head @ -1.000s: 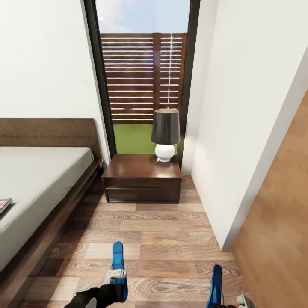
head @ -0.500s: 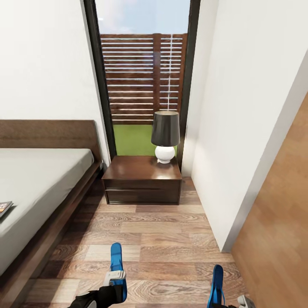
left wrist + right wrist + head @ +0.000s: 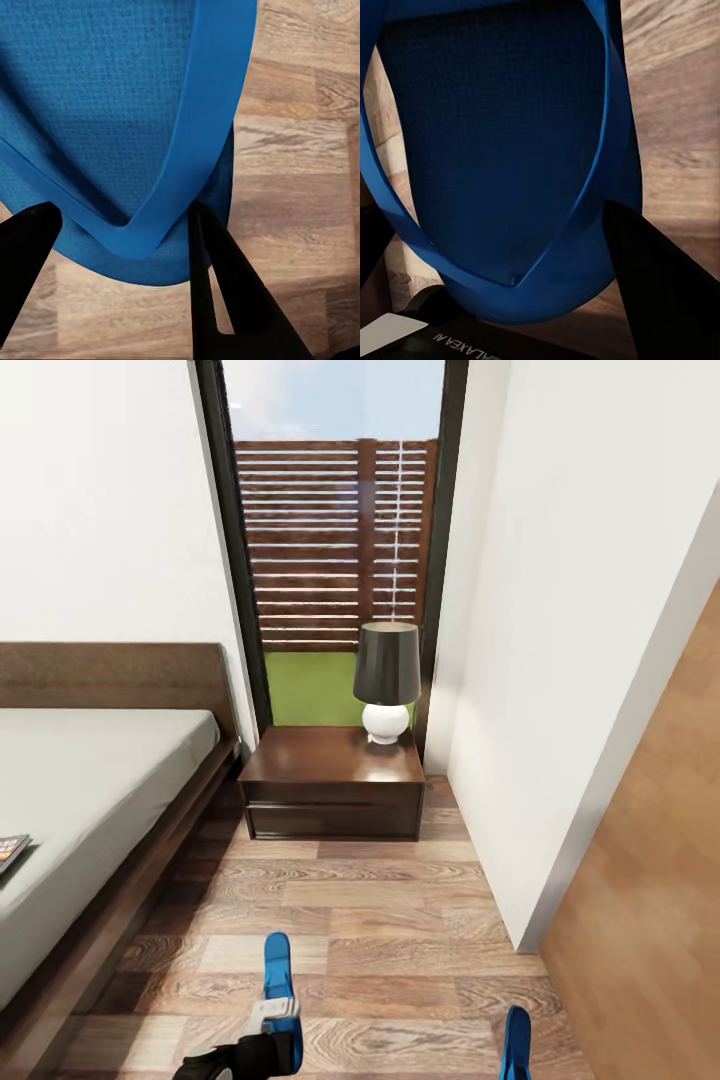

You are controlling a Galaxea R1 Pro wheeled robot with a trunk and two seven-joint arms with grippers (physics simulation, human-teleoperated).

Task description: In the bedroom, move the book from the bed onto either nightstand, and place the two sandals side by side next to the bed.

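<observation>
We carry one blue sandal in each gripper, facing the nightstand [image 3: 333,780] in the bedroom.

Far left, the book [image 3: 10,851] lies on the bed [image 3: 90,790], cut off by the frame edge so that we cannot read its cover. Next, our left gripper [image 3: 124,247] pinches the left sandal [image 3: 277,985] above the plank floor [image 3: 400,930]; in its wrist view a black finger [image 3: 225,292] presses the sole beside the strap. Past it the nightstand stands between bed and white wall [image 3: 560,660], a lamp [image 3: 386,680] on top. At the right, the right sandal [image 3: 516,1045] is half cut off; our right gripper [image 3: 502,292] grips it, and only "ALAXEA AI", upside down, reads on a label [image 3: 457,343] there.
</observation>
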